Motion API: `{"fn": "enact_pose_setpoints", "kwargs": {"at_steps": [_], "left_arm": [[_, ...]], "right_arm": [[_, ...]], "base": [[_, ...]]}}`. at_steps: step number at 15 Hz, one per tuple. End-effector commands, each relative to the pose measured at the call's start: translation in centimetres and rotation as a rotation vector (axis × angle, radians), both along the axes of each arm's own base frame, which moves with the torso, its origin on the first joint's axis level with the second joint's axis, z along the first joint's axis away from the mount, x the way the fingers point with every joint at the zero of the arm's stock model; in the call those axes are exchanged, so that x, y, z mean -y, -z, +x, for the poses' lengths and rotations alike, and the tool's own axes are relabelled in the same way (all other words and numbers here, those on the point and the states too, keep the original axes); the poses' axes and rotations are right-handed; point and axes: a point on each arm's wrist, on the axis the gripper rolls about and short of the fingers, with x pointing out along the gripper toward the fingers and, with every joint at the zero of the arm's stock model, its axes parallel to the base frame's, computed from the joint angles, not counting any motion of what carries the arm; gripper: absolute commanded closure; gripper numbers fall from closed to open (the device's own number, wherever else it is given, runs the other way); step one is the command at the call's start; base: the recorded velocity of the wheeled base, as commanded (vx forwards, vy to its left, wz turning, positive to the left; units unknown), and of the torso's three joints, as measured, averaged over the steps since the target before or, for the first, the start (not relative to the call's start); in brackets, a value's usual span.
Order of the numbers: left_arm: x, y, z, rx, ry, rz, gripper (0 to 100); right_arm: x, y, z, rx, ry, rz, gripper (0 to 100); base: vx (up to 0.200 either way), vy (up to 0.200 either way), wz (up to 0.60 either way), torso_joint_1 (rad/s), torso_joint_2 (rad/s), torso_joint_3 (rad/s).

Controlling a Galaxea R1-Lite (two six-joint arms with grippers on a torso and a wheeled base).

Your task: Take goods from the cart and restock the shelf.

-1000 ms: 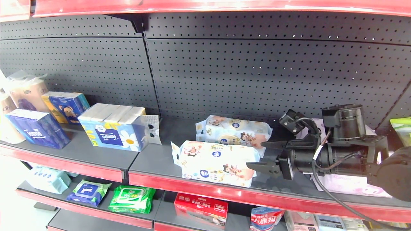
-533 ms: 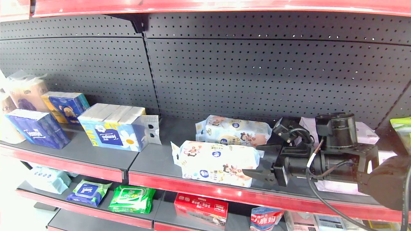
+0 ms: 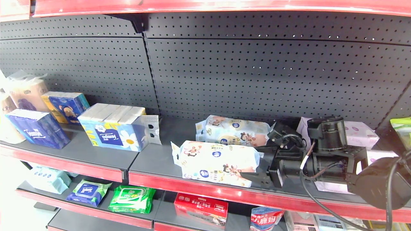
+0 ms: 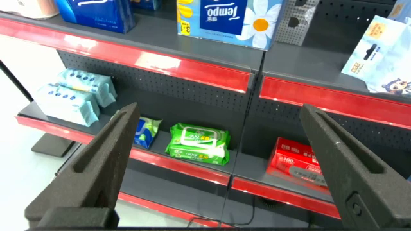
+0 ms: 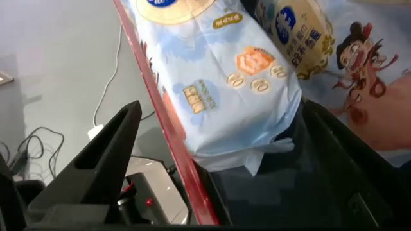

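Note:
Two cartoon-printed wipes packs lie on the dark shelf (image 3: 160,160), one at the front (image 3: 215,162) and one behind it (image 3: 232,131). My right gripper (image 3: 257,162) is open and lies level with the shelf board at the front pack's right end. In the right wrist view its fingers (image 5: 96,173) flank the sealed end of that front pack (image 5: 218,77) without closing on it, and the rear pack (image 5: 359,64) lies beyond. My left gripper (image 4: 218,109) is open and holds nothing, out in front of the lower shelves.
A daisy-printed tissue pack (image 3: 114,131), blue packs (image 3: 38,128) and more tissue goods stand to the left. Pink packs (image 3: 356,131) lie behind the right arm, and a green bag (image 3: 401,128) sits far right. Lower shelves hold green wipes (image 4: 198,142), a red box (image 4: 302,163) and pale blue packs (image 4: 74,96).
My right gripper has sunk lower and shifted a little left along the front pack's end, staying open. More of the pink pack behind it now shows.

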Motion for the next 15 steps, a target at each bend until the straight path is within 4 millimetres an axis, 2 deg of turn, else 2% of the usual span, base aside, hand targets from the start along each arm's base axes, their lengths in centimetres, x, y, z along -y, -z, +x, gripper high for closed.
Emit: {"fn": "enact_pose_setpoints", "kwargs": {"at_steps": [1,15], "left_arm": [[0.0,0.0,0.01,-0.001,-0.001,-0.001,0],[0.0,0.0,0.01,-0.001,-0.001,-0.001,0]], "right_arm": [[-0.18,0.61,0.4,-0.008,0.001,-0.005,0],[-0.63,1.11,1.28,0.033,0.008,0.02,0]], "base": [[0.0,0.0,0.0,0.0,0.0,0.0],[0.0,0.0,0.0,0.0,0.0,0.0]]}}
